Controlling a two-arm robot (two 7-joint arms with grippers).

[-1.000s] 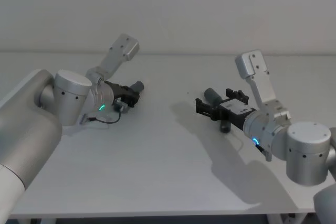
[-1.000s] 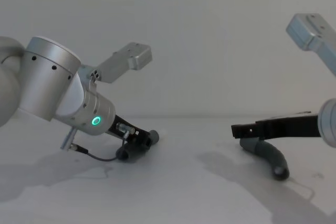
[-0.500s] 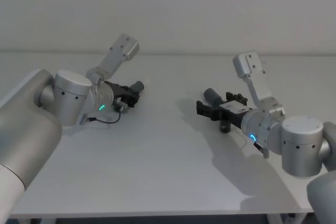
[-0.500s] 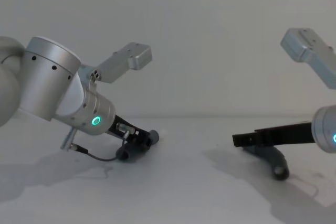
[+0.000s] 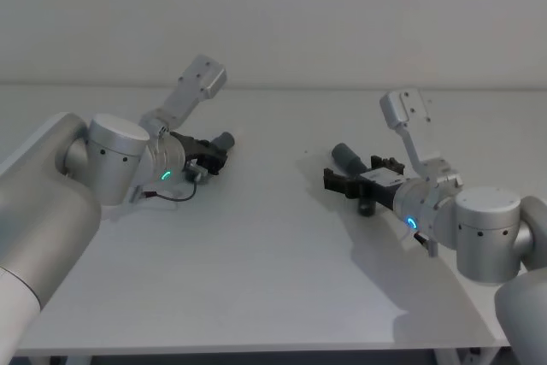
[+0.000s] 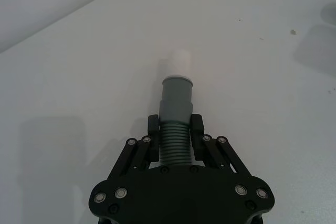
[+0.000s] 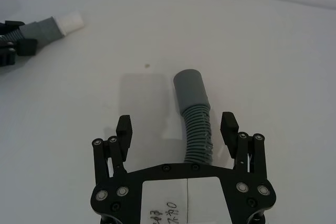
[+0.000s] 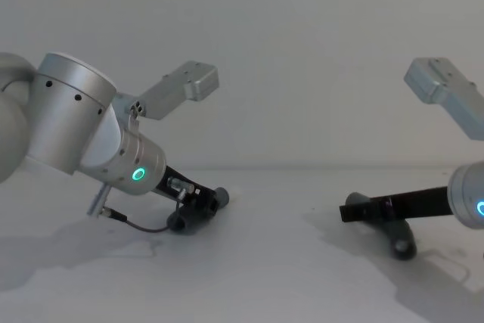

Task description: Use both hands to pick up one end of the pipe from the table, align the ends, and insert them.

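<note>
your left gripper (image 6: 175, 132) is clamped on the short pipe piece (image 6: 176, 95); your right gripper (image 7: 177, 127) gapes wide around the bent piece (image 7: 193, 109) lying on the table (image 5: 273, 284). closing off-centre could shove it aside.

Locate the plain matte light-grey wall (image 5: 282, 14) across the upper part of the head view and the upper half of the chest view. Note a tiny dark speck (image 5: 306, 153) just right of centre in the head view, and a narrow dark band (image 5: 256, 359) along its bottom edge.
</note>
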